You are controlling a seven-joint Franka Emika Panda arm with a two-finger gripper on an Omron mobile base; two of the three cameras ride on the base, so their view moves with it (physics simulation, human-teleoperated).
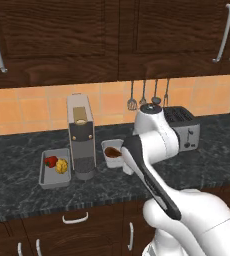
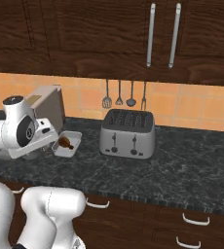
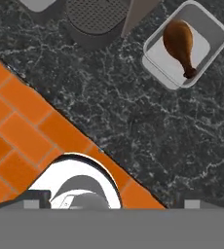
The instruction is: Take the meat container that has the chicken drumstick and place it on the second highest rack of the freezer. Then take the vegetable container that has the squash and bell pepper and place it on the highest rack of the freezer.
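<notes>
Grey shallow meat container [image 3: 186,45] with brown chicken drumstick [image 3: 179,44] sits on black marbled worktop [image 3: 133,121], ungrabbed. Hand [image 3: 109,204] wide open, empty. Both freezer placements remain.

Meat container [image 3: 209,48] on the dark marbled bench [image 3: 133,121], seen from above.
The chicken drumstick [image 3: 179,44] lies inside the grey tray, thick end up, bone end toward its lower rim. A round perforated grey drip grate [image 3: 97,17] sits at the top edge; orange wall tiles [image 3: 26,126] fill the lower left.

dark wood cabinets [image 1: 62,35], brushed-metal toaster [image 2: 128,133], marbled countertop [image 3: 133,136]
</notes>
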